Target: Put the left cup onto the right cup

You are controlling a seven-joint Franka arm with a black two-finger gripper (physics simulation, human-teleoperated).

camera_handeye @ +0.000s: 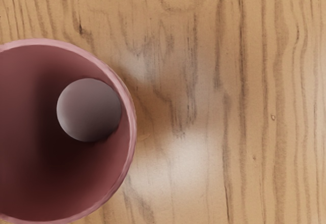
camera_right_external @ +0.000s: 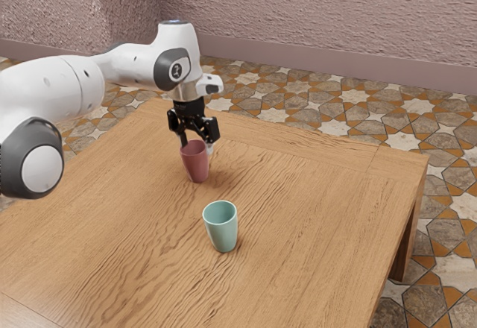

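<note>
At the pink cup's (camera_right_external: 195,162) rim, the fingers (camera_right_external: 184,137) overlap it; whether they grip is unclear.

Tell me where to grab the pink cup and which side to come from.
Grip the pink cup by its wall just below the rim, coming straight down from above. It stands upright on the table, mouth open upward, has no handle and narrows toward its base. The gripper hangs right over it.

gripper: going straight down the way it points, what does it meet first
Most likely the pink cup, at its rim, right under the gripper, which points straight down. Depth is unclear; it might just miss and reach the wooden table.
</note>
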